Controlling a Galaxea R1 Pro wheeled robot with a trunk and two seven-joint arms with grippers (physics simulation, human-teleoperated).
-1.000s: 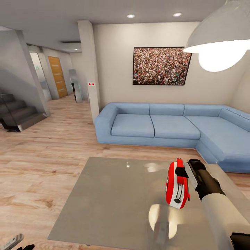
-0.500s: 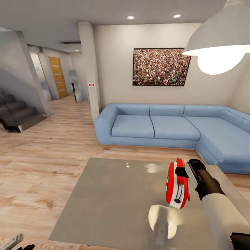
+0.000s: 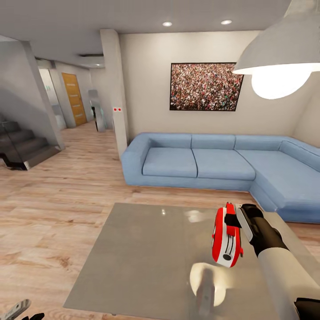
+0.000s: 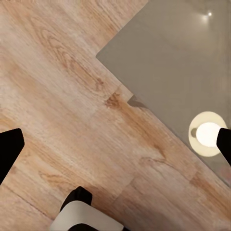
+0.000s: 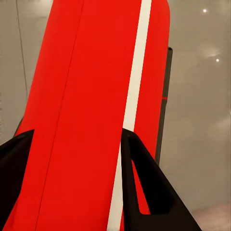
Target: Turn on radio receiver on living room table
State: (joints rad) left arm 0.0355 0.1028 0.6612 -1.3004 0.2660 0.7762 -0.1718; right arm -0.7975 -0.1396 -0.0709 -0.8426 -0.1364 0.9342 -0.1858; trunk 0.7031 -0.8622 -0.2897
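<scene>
Radio receiver [image 3: 227,241] held above the table [image 3: 142,262], near its right edge.

Nothing about my grip has shifted over the last second; only my body drifted back slightly, so switching on is still to do. My right claw [image 3: 234,221] clamps the receiver's top, forearm angled in from the right; my left claw [image 4: 115,144] hangs spread over the floor.

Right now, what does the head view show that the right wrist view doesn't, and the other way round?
The head view takes in the room: blue sofa, wall picture, lamp, stairs, wood floor, and the radio lifted above the table. The right wrist view gives a close look at the right gripper with its fingers clamped on the radio's red shell beside the white stripe. Both show radio, right gripper and grey tabletop.
</scene>
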